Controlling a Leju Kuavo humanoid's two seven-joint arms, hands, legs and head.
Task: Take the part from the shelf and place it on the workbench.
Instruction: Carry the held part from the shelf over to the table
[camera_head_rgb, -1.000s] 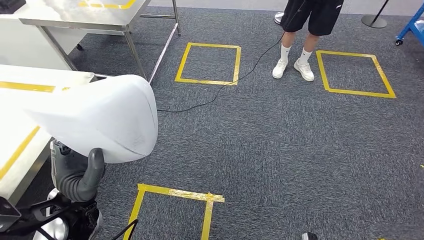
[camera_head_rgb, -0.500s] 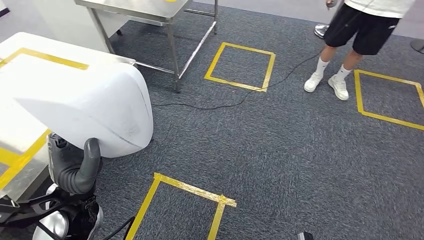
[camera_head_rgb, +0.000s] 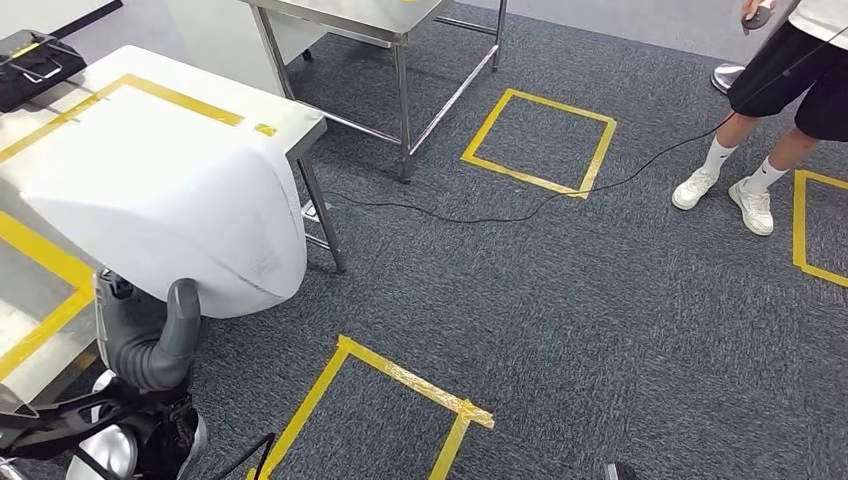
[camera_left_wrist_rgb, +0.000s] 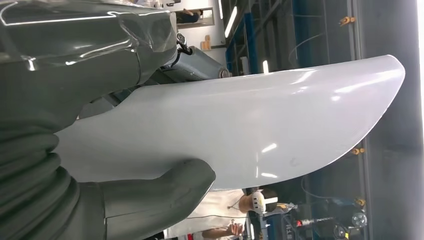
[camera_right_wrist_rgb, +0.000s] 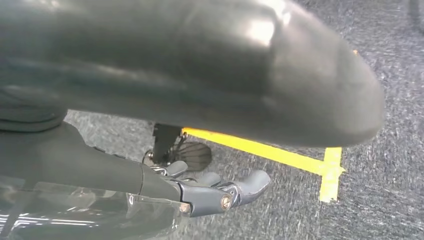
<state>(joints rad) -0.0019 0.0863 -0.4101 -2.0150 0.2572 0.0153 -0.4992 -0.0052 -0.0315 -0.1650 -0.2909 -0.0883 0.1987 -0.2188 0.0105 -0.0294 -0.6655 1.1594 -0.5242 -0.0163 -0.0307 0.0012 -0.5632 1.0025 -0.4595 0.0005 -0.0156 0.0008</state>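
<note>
Grey carpet (camera_head_rgb: 600, 330) covered the floor, marked with squares of yellow tape. Taking the steel workbench (camera_head_rgb: 290, 115) as the landmark: it stood at the far left of the head view, its top edged and crossed with yellow tape, and a dark object (camera_head_rgb: 35, 65) lay at its far corner. The white part (camera_head_rgb: 175, 215), a large smooth curved shell, hung over the workbench's near edge, held above the top and not resting on it. The left hand (camera_head_rgb: 150, 335) gripped the part from below, just off the workbench's near side, its thick grey thumb pressed up against the shell; the left wrist view showed the same grip, the left hand (camera_left_wrist_rgb: 125, 200) closed on the part (camera_left_wrist_rgb: 260, 130). Beyond the workbench stood a second steel table (camera_head_rgb: 400, 20). A black cable (camera_head_rgb: 520, 205) ran across the carpet to the right of the workbench, past a taped square (camera_head_rgb: 540, 135), toward a person (camera_head_rgb: 770, 90) in dark shorts and white shoes standing well apart from it. The right hand (camera_right_wrist_rgb: 210, 190) hung over the carpet near a tape corner (camera_right_wrist_rgb: 327, 167), fingers spread and holding nothing.
</note>
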